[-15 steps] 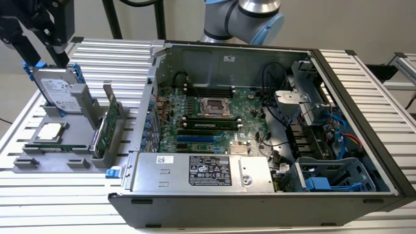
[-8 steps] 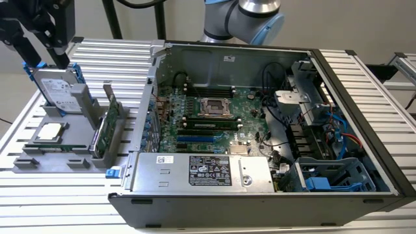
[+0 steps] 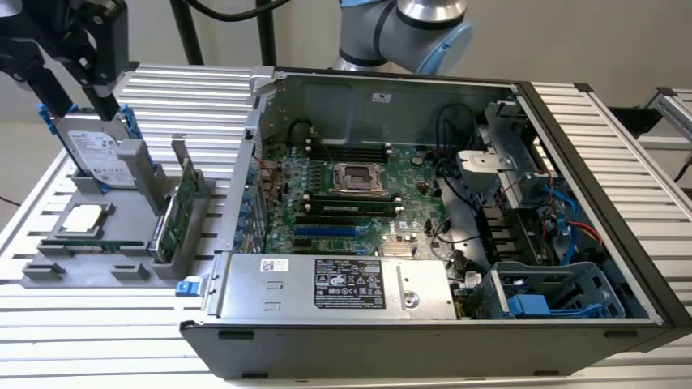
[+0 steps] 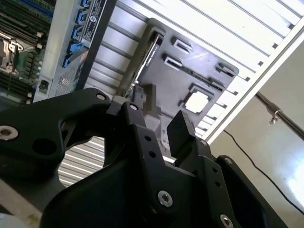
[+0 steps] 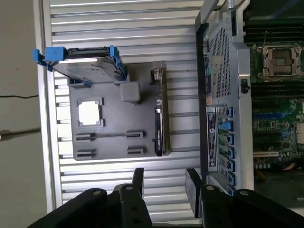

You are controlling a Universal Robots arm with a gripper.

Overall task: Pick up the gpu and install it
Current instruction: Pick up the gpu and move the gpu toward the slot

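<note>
The gpu (image 3: 186, 207) is left standing on edge in the gray holder (image 3: 65, 263), at the exterior view's left of the open computer case (image 3: 411, 348). Nothing is grasped or installed yet. The gripper (image 5: 164, 183) is held above the holder, jaws spread and empty.

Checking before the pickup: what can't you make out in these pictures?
gpu: edge-on in the first wrist view, so its faces are hidden; in the exterior view the gray holder's uprights cover part of it.
gripper: cut off by the exterior view's top edge.
gray holder: largely behind the gripper in the second wrist view.
</note>
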